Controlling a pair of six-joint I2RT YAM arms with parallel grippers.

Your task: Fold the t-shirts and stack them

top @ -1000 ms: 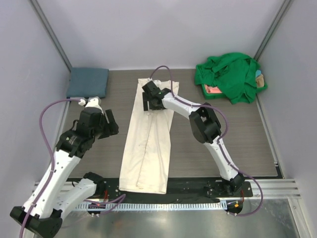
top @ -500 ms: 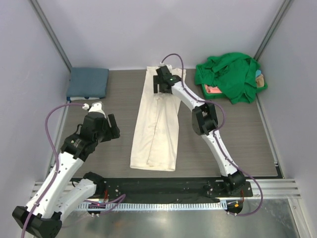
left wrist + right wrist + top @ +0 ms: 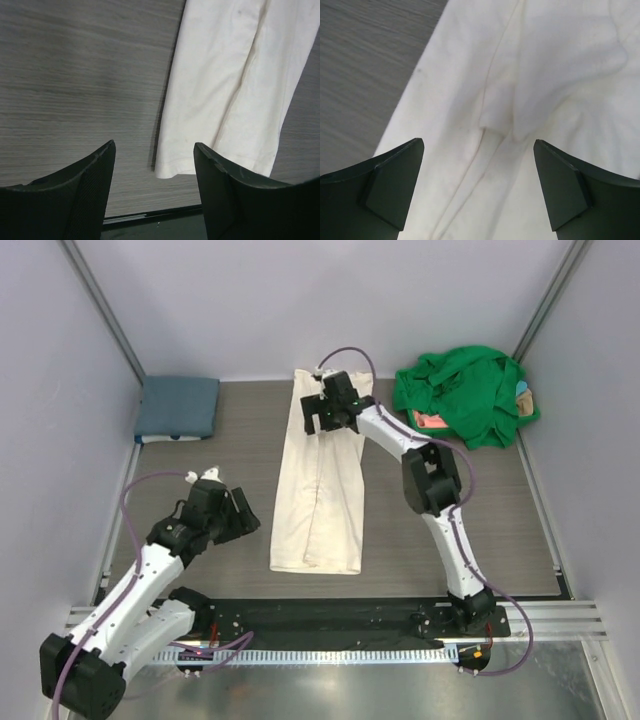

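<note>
The cream-white t-shirt (image 3: 318,490) lies folded into a long narrow strip down the middle of the table. My right gripper (image 3: 318,420) hovers over its far end, jaws wide open, with only creased cloth (image 3: 560,65) below my right gripper (image 3: 479,141). My left gripper (image 3: 243,520) sits low, left of the strip's near end, open and empty. In the left wrist view the shirt's near left corner (image 3: 167,170) lies just ahead of my left gripper (image 3: 154,145). A folded slate-blue t-shirt (image 3: 178,405) rests at the far left corner.
A crumpled bright green t-shirt (image 3: 460,388) is heaped on the green tray (image 3: 528,414) at the far right, with pink cloth (image 3: 432,421) and a bit of turquoise (image 3: 522,390) showing beneath. The black base rail (image 3: 330,615) runs along the near edge.
The cream-white strip has slid away from the near edge toward the far side along with my right gripper, whose jaws now stand wider. My left arm has dropped lower and nearer.
</note>
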